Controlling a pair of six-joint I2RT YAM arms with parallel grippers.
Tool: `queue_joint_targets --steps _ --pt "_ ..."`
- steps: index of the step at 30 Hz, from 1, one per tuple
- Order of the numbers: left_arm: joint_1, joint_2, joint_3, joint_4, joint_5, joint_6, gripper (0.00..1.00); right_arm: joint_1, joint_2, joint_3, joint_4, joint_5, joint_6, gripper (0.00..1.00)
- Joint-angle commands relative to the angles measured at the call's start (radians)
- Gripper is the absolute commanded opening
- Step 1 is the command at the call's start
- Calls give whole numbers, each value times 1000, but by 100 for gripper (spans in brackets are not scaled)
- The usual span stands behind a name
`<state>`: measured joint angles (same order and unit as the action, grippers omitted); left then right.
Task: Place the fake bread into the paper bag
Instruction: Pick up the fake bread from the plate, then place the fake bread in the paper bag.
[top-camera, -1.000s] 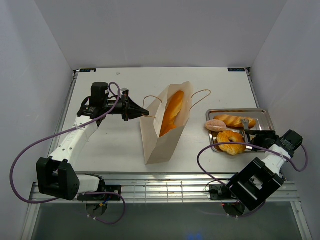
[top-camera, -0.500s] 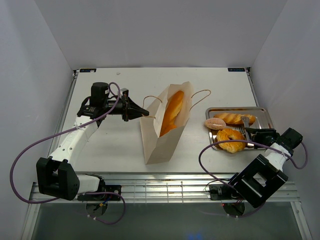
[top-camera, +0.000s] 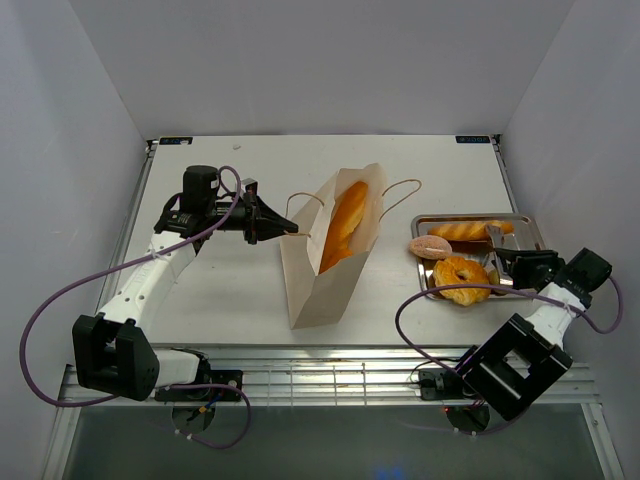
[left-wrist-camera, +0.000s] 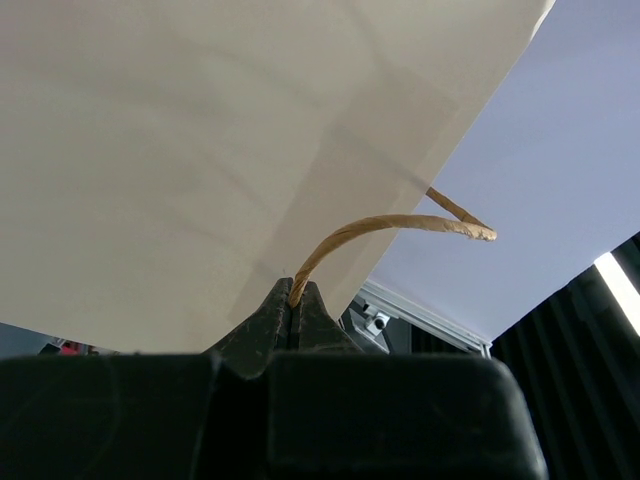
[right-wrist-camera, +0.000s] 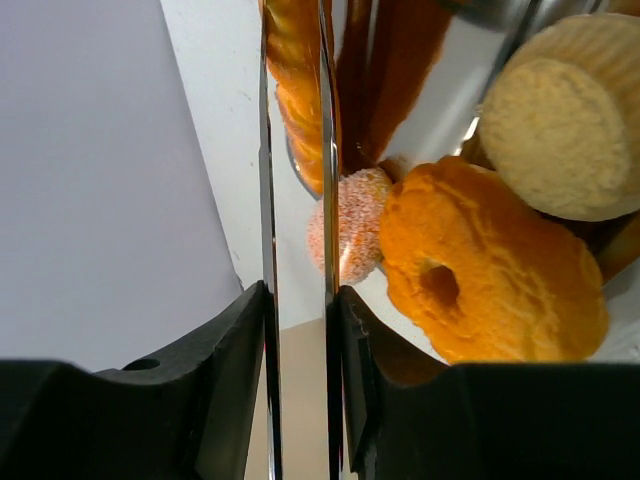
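Table (top-camera: 220, 290), white and flat, carries everything. At its middle stands the paper bag (top-camera: 320, 285), tall and tan, its mouth open. To the right of the bag and well apart from it, a shallow silver tray (top-camera: 530, 222) lies near the table's right edge.

A long golden baguette (top-camera: 345, 225) is already inside the bag, leaning along its back wall, with its upper end showing at the rim. The rest of the fake bread sits on the tray: a ridged loaf (top-camera: 465, 230) along the far side, a ring bun (top-camera: 460, 280) toward the near side, and a pink bun (top-camera: 430, 248) at the left rim. The right wrist view also shows a pale round piece (right-wrist-camera: 560, 120) beside the ring bun.

The left claw (left-wrist-camera: 297, 300) is closed tight, pinching the bag's thin cord handle (left-wrist-camera: 380, 225) on the bag's left side. The right claw (right-wrist-camera: 297, 310) reaches over the tray from the right. It is narrowed around metal tongs (right-wrist-camera: 268, 150), a finger pressing each blade. The blades run forward close together, above the right end of the loaf.
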<state>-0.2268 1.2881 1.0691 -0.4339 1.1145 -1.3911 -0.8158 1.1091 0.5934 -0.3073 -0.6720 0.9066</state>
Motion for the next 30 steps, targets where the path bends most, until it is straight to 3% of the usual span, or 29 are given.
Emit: queue_joint_targets --steps 1,13,22,27,30 --pt "-5 -12 35 -16 5 23 0 12 -40 115 -18 2 17 8" --pt "-6 10 87 -74 5 64 0 50 -106 379 -183 -47 78 8" --pt "-8 1 117 -120 1 95 0 200 1 833 -237 -193 156 8" --pt "-6 -18 108 -132 -13 96 0 219 92 1136 -253 -316 218 8" --pt "-3 -35 95 -132 -21 96 0 239 118 1218 -268 -409 245 8"
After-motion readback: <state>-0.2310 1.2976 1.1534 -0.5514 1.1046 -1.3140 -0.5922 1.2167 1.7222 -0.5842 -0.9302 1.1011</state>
